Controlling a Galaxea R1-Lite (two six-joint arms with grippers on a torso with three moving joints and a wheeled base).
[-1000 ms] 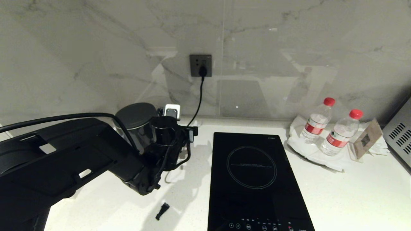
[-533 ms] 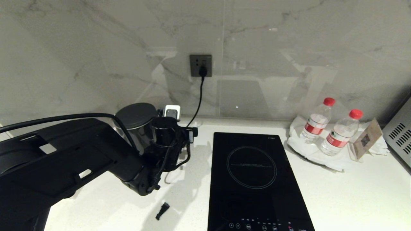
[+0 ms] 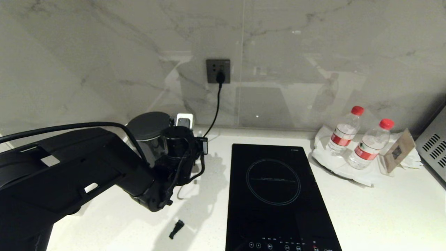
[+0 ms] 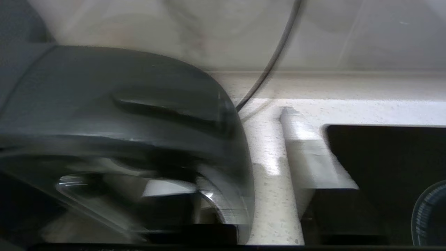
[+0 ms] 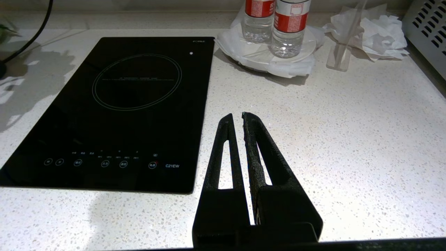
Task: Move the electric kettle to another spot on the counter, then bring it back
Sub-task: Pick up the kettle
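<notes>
The electric kettle (image 3: 149, 134) stands at the back of the white bench (image 3: 383, 209), against the marble wall and left of the black cooktop (image 3: 275, 195), near the socket its cord needs; the left tool (image 3: 190, 148) is pressed in beside its handle side, though whether it grips I cannot tell (the arm hides the fingers); the right tool (image 5: 237, 120) idles with its fingers closed on nothing above bare bench; two red-capped water bottles (image 3: 359, 139), seemingly full, sit on a white plate (image 3: 331, 164) at the right, well clear of any likely path.
</notes>
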